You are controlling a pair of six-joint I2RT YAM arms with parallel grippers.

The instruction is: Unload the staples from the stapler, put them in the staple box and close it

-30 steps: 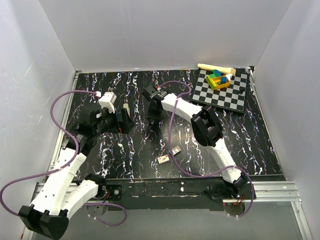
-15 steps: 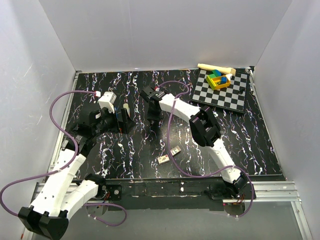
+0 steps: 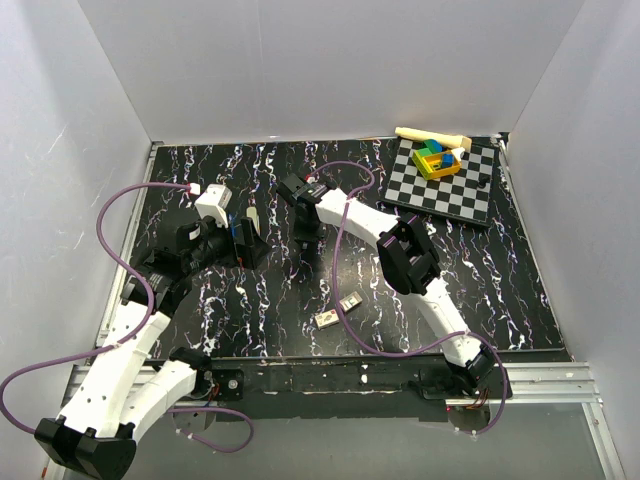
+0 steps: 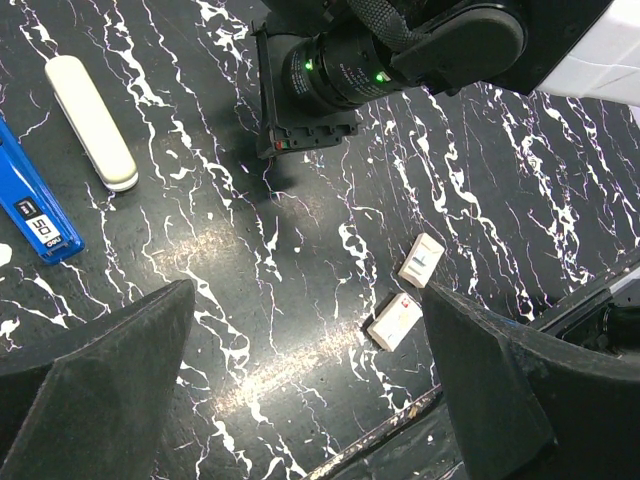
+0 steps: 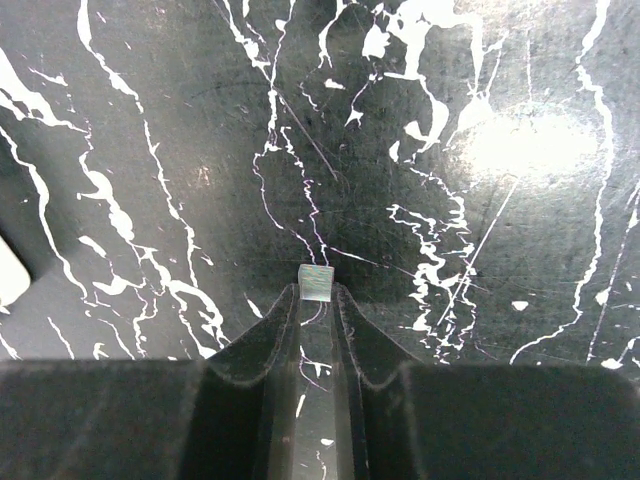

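Observation:
The stapler (image 4: 32, 205) shows as a slim dark-blue bar at the left edge of the left wrist view, with a pale elongated piece (image 4: 92, 122) lying beside it. From above, that pale piece (image 3: 253, 216) lies by my left gripper (image 3: 243, 240). My left gripper (image 4: 310, 400) hangs wide open above bare table, nothing between its fingers. My right gripper (image 5: 318, 300) points down at the table centre, its fingers (image 5: 283, 325) pinched on a small silvery block of staples (image 5: 317, 282) at the tips. Seen from above, the right gripper (image 3: 305, 240) stands right of the stapler.
Two small pale boxes (image 3: 326, 319) (image 3: 351, 303) lie near the front, also in the left wrist view (image 4: 421, 259) (image 4: 396, 321). A checkered board (image 3: 470, 195) at the back right carries coloured blocks (image 3: 437, 158) and a wooden piece (image 3: 430, 135). White walls enclose the table.
The right gripper's fingers have closed in to a narrow gap, and its wrist has shifted slightly left. The left gripper stays wide open, almost still.

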